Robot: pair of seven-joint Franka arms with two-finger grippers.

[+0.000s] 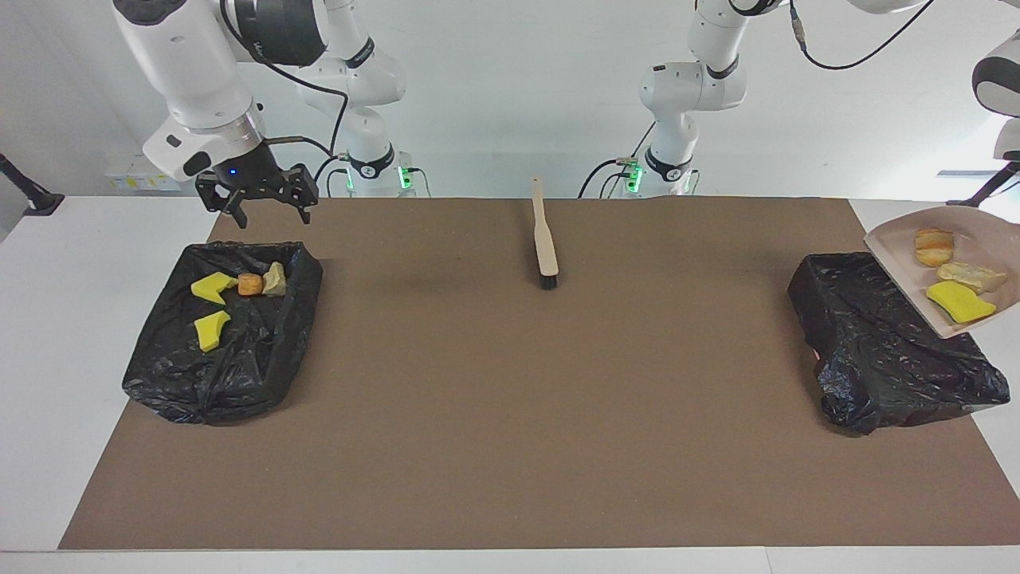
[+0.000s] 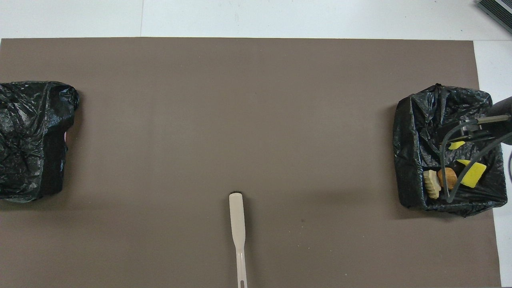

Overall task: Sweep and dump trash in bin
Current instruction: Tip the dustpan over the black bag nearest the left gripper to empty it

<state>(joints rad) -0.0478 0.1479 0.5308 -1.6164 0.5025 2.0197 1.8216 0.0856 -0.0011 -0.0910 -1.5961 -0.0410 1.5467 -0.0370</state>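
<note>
Brown mat (image 1: 510, 414) covers most of the white table (image 1: 80, 263), leaving bare white strips along both end edges and the edge farthest from the robots. Beige brush (image 1: 545, 239) lies flat on the mat, midway along its robot-side edge: handle end at that edge, black bristle head toward the mat's centre. Beige dustpan (image 1: 896, 247) is up in the air over the table's edge at the left arm's end, tilted, partly cut off. Small white boxes (image 1: 143, 171) stand against the wall past the right arm's corner.
</note>
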